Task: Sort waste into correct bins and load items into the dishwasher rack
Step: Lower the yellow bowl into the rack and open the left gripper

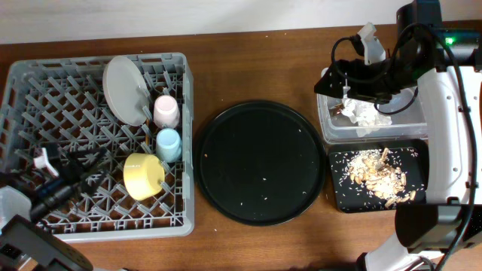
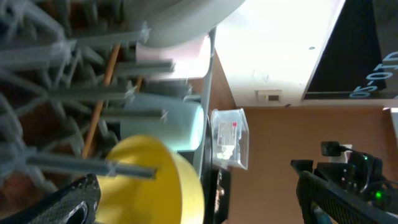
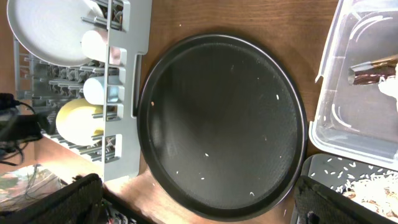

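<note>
White napkin [image 1: 367,115] sits partly hidden beneath the right tool [image 3: 199,186], released; left tool [image 2: 196,186] released too.

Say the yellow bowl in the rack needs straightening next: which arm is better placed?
Left. The left gripper, open, hangs over the dishwasher rack with the yellow bowl right ahead in its wrist view; the right gripper is far off, over the clear tub.
</note>
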Robot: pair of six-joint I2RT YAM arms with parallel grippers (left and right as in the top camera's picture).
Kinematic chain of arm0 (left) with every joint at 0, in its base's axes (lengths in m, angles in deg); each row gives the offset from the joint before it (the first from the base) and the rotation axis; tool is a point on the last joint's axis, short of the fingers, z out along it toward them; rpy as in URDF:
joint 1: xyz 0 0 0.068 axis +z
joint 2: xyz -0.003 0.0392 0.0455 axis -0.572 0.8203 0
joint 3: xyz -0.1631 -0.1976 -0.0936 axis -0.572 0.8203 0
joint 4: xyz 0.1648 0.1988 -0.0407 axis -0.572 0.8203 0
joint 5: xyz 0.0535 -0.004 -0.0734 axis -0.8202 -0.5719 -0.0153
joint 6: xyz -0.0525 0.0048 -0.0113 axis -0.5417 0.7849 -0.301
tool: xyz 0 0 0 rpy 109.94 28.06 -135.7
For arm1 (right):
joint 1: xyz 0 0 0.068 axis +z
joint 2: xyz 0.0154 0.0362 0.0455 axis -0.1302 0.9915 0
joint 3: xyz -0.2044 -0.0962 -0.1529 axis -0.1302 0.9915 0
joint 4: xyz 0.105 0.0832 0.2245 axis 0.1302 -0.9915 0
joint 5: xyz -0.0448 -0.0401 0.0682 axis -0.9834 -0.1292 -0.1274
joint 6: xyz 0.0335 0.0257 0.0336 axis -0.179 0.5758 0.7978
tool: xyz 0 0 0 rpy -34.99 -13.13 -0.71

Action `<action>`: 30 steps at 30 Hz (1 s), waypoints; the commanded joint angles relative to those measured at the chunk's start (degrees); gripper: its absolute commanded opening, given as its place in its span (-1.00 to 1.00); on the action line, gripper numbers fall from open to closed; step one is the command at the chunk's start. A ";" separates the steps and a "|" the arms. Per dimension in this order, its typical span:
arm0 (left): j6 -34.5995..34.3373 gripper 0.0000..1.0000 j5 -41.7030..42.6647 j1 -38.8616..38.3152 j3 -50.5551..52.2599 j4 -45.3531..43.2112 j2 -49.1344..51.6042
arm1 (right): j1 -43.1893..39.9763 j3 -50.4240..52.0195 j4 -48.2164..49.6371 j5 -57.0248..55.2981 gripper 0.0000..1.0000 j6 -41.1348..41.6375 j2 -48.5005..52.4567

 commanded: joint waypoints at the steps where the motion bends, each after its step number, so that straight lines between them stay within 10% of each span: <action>1: -1.60 0.99 -0.15 0.00 -5.77 1.66 -4.85 | -0.22 -0.74 -0.02 0.11 0.97 -0.02 -1.16; 7: -5.79 0.99 -19.37 -21.79 -5.95 4.31 -27.12 | -0.22 -0.74 -0.02 0.11 0.97 -0.02 -1.16; 8: -5.73 0.59 -18.99 -25.49 -5.92 4.00 -27.91 | -0.22 -0.74 -0.02 0.11 0.97 -0.02 -1.16; 9: -5.62 -0.99 -20.83 -30.58 -5.81 4.70 -28.00 | -0.22 -0.74 -0.02 0.11 0.97 -0.02 -1.16; 13: -23.87 -0.99 -62.38 -44.59 0.17 3.80 -27.67 | -0.22 -0.74 -0.02 0.11 0.97 -0.02 -1.16; 23: -30.97 -0.76 -81.55 -44.46 1.11 -3.41 -28.09 | -0.22 -0.74 -0.02 0.11 0.98 -0.02 -1.16; 25: -30.93 -0.37 -78.55 -44.44 -4.15 -2.47 -30.80 | -0.22 -0.74 -0.04 0.11 0.97 -0.02 -1.16; 26: -30.95 0.57 -74.75 -44.44 -4.55 -3.85 -32.92 | -0.22 -0.74 -0.02 0.11 0.97 -0.02 -1.16; 27: -31.12 0.89 -72.76 -44.44 -4.55 -4.46 -33.66 | -0.22 -0.74 -0.02 0.11 0.97 -0.02 -1.16; 30: -31.30 0.98 -72.26 -44.44 -4.55 -4.11 -33.81 | -0.22 -0.74 -0.04 0.11 0.98 -0.02 -1.16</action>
